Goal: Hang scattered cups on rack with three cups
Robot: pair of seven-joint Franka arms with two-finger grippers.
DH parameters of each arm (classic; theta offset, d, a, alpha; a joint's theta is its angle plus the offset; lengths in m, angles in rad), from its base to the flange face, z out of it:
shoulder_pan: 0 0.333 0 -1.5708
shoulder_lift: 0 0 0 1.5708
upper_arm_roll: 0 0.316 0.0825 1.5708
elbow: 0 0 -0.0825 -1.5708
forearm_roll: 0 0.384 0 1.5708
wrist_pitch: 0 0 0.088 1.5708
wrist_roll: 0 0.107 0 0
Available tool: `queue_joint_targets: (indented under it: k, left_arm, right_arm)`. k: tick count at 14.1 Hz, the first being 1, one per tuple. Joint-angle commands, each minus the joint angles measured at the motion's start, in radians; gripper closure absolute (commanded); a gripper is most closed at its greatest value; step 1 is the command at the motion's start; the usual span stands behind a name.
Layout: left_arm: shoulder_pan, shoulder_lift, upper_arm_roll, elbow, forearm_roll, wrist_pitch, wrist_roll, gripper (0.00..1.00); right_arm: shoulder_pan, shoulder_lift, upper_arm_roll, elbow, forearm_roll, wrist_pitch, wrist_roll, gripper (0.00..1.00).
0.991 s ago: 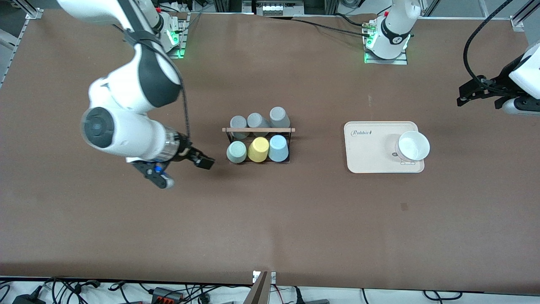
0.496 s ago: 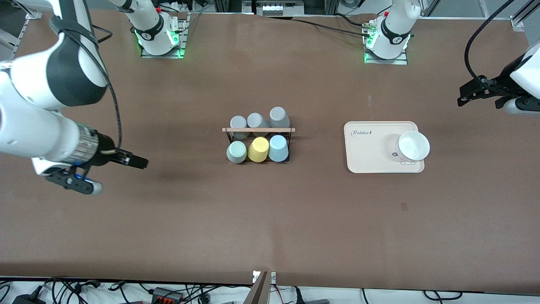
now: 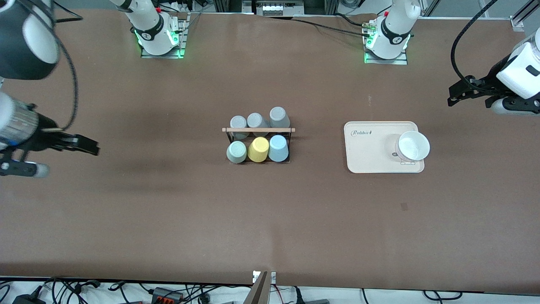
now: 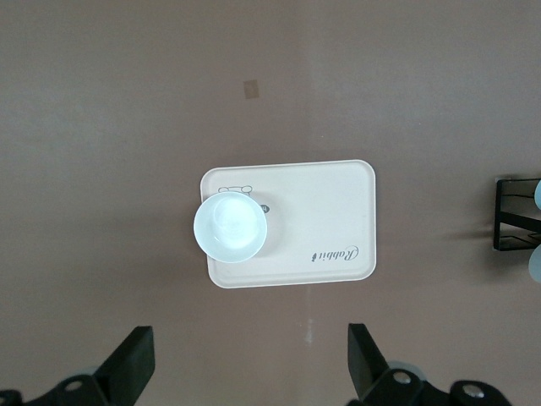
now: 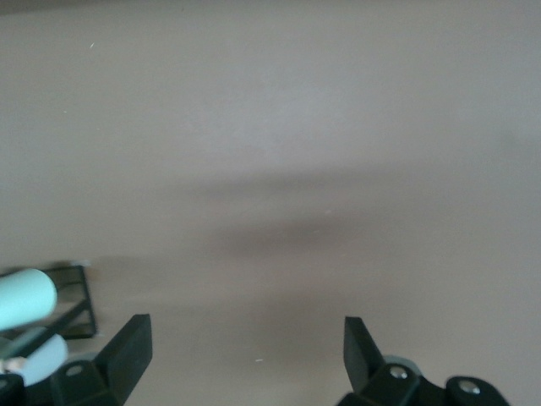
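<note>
The black wire rack (image 3: 258, 130) with a wooden rod stands mid-table. Three grey cups (image 3: 256, 120) hang on its row farther from the front camera. The mint-green cup (image 3: 236, 151), a yellow cup (image 3: 258, 149) and the light blue cup (image 3: 278, 147) hang on its nearer row. My right gripper (image 3: 86, 145) is open and empty, over bare table toward the right arm's end; its wrist view shows the rack's corner (image 5: 76, 298) and the mint cup (image 5: 25, 298). My left gripper (image 3: 457, 96) is open and empty, raised at the left arm's end.
A cream rounded tray (image 3: 371, 147) lies toward the left arm's end with a white bowl (image 3: 412, 145) on it; both show in the left wrist view, the tray (image 4: 325, 216) and the bowl (image 4: 230, 227). Arm bases stand along the table's back edge.
My right gripper has pulled away from the rack toward the right arm's end of the table, empty. My left gripper has shifted slightly. The cups have not moved.
</note>
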Motion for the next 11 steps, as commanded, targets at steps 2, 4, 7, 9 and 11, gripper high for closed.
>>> queue_joint_targets:
  k: [2, 4, 7, 9, 11]
  left_arm:
    - [0.005, -0.009, -0.006, 0.005, 0.013, -0.006, -0.012, 0.00]
    - [0.006, -0.008, -0.006, 0.007, 0.015, -0.004, 0.000, 0.00]
    - [0.003, -0.004, -0.006, 0.010, 0.019, -0.001, 0.000, 0.00]
    - [0.003, -0.004, -0.008, 0.010, 0.019, -0.001, 0.004, 0.00]
    - [0.002, -0.001, -0.008, 0.010, 0.019, 0.002, 0.004, 0.00]
  right_arm:
    - [-0.059, -0.087, 0.000, -0.065, -0.021, 0.001, -0.108, 0.00]
    - [-0.045, -0.117, -0.013, -0.083, -0.086, 0.019, -0.126, 0.00]
    - [-0.061, -0.148, -0.014, -0.140, -0.069, 0.033, -0.161, 0.00]
    - [-0.079, -0.182, -0.016, -0.187, -0.011, 0.034, -0.174, 0.00]
    - [-0.079, -0.257, -0.016, -0.304, -0.002, 0.063, -0.175, 0.00]
